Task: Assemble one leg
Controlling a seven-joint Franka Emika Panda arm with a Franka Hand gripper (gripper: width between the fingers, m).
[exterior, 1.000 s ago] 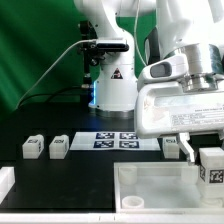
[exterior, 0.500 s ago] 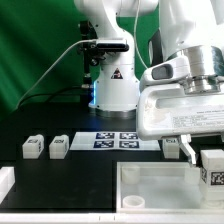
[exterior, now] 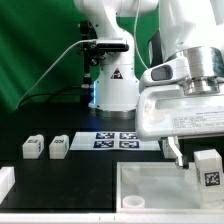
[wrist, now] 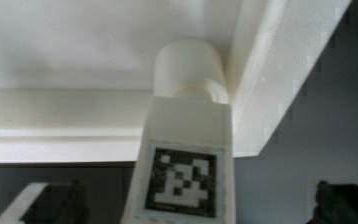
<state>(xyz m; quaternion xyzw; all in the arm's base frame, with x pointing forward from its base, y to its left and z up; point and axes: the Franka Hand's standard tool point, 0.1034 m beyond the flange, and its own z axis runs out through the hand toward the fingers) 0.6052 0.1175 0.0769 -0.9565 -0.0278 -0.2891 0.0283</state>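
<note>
A white leg (exterior: 208, 170) with a black-and-white tag stands slightly tilted at the near right corner of the large white tray-like panel (exterior: 150, 182). In the wrist view the leg (wrist: 190, 150) points its rounded end into the panel's raised corner (wrist: 265, 60). My gripper (exterior: 203, 156) straddles the leg. Its dark fingers (wrist: 48, 200) stand apart from the leg on both sides, with a gap showing, so it is open. Three more legs lie on the black table: two (exterior: 32, 147) (exterior: 58, 146) at the exterior view's left and one (exterior: 171, 146) beside my gripper.
The marker board (exterior: 118, 139) lies behind the panel in front of the robot base (exterior: 112, 85). A white part (exterior: 5, 182) sits at the exterior view's lower left edge. A green curtain hangs behind.
The visible finger has moved away from the leg toward the exterior view's left. The leg has tilted a little.
</note>
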